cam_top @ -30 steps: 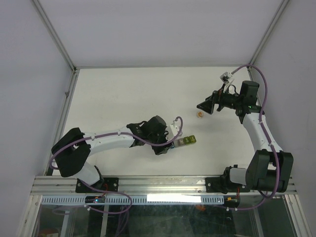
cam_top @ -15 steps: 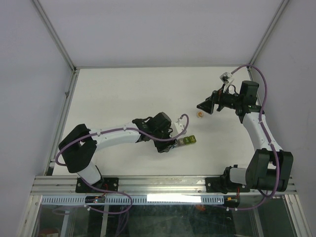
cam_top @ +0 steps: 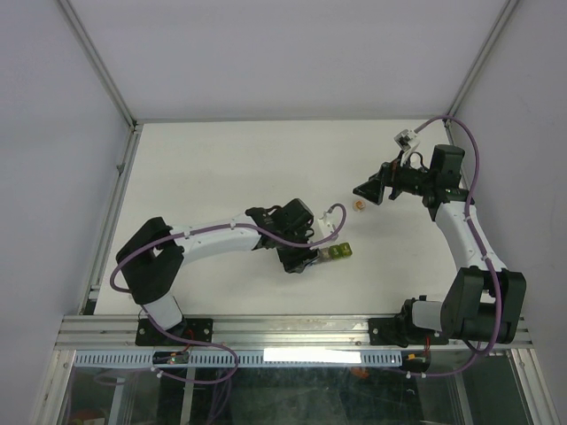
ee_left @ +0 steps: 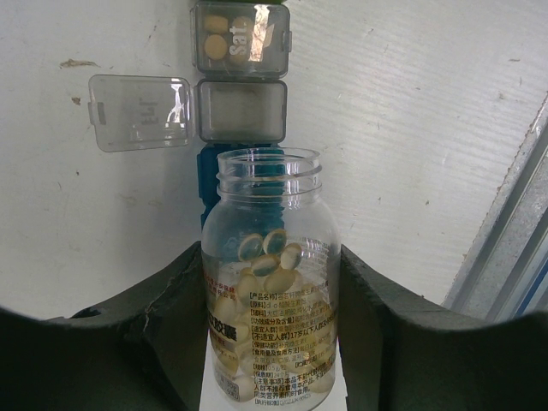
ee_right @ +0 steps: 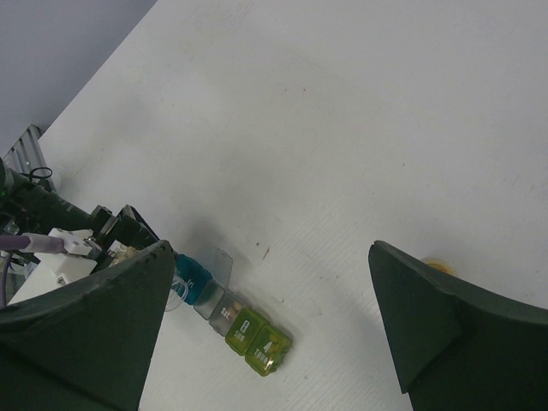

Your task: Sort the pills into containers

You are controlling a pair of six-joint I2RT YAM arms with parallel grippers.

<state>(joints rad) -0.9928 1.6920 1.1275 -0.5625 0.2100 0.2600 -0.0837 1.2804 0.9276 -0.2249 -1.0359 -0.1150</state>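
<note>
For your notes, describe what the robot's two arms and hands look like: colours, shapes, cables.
Both the left arm and right arm have white links joined by bulky black joints, with a purple cable looping loosely alongside each. The left hand and right hand are dark, each with two broad, wedge-shaped fingers.

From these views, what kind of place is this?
Probably a lab robot test cell: white table walled by plain panels and aluminium framing, two arms bolted at its near edge, a pill organiser and open bottle as props.
</note>
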